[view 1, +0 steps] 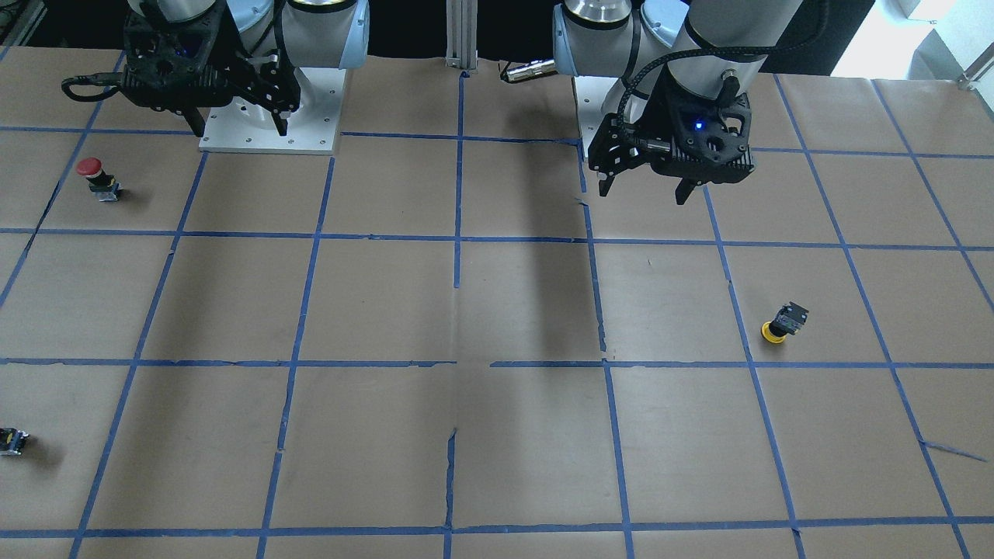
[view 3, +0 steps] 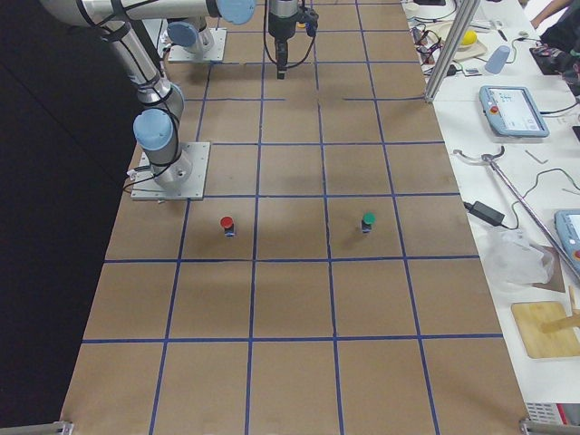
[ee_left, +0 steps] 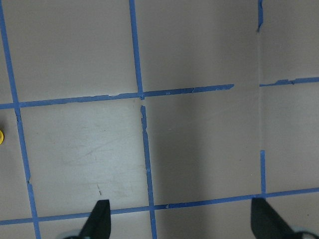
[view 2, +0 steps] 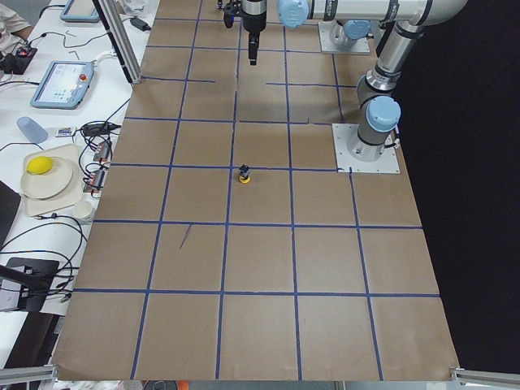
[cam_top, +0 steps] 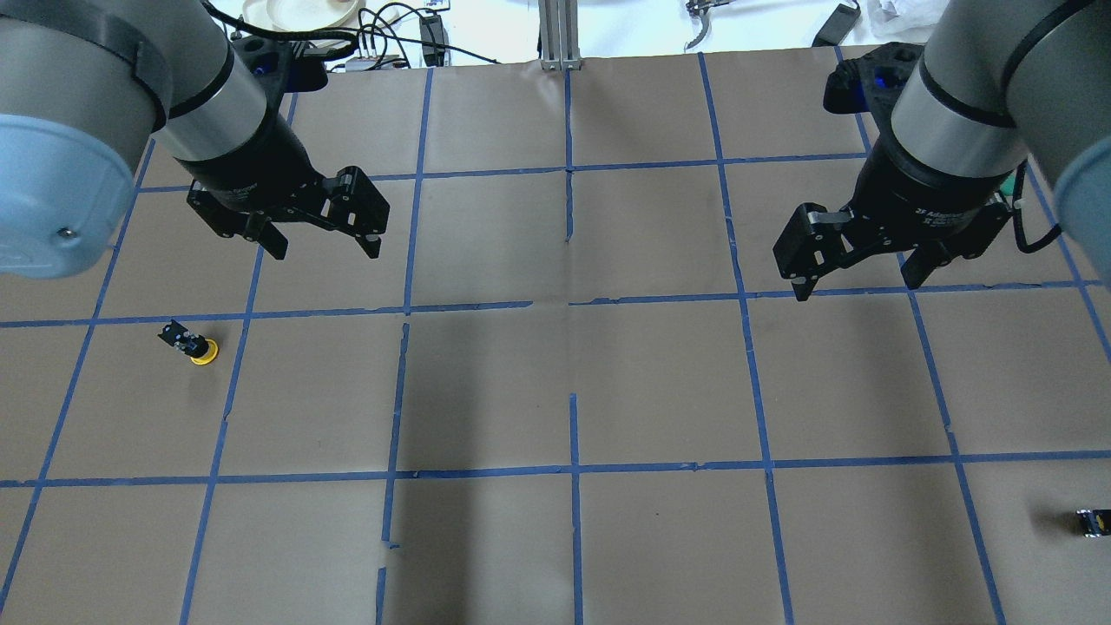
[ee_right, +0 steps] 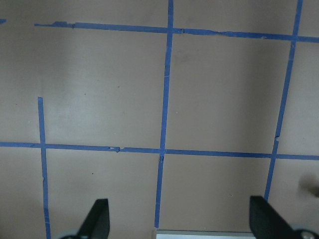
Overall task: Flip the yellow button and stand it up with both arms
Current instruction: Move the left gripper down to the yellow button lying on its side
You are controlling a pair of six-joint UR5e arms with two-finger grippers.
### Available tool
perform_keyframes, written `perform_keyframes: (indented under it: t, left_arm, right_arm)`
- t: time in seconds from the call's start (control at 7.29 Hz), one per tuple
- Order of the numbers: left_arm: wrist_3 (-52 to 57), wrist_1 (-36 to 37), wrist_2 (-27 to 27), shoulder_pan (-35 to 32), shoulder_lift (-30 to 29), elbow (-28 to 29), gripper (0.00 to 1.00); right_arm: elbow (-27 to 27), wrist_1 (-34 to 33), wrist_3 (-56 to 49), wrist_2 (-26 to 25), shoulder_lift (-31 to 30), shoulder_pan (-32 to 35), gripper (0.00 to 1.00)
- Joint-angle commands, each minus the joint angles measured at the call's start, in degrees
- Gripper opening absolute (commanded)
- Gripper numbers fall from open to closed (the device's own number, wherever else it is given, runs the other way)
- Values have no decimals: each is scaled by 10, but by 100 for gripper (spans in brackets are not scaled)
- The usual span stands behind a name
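Note:
The yellow button (view 1: 781,323) rests on the brown paper with its yellow cap low and its contact block raised. It also shows in the overhead view (cam_top: 193,344) and the exterior left view (view 2: 244,174). A sliver of yellow sits at the left edge of the left wrist view (ee_left: 1,135). My left gripper (view 1: 643,192) (cam_top: 327,252) (ee_left: 182,221) hangs open and empty above the table, apart from the button. My right gripper (view 1: 238,128) (cam_top: 856,288) (ee_right: 179,221) hangs open and empty on the other side.
A red-capped button (view 1: 93,175) (view 3: 227,224) stands near my right arm's base plate (view 1: 311,132). A green-capped button (view 3: 368,221) stands further out. Its small black block (view 1: 12,440) (cam_top: 1094,522) shows at the front view's left edge, the cap out of frame. Blue tape lines grid the paper.

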Motion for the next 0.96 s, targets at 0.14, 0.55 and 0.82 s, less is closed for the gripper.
perform_keyframes:
  t: [0.14,0.55,0.82]
  left_arm:
    - [2,1,3,7,9,-18,100]
    - [52,1,75,115,7,-46,100]
    - [118,25,82,211,-11,-86,100]
  right_arm:
    - [-1,1,-3,4,-1,-9,100]
    - [0,2,-3,3,-2,-8,100]
    - [0,-2,-2,3,-2,-9,100]
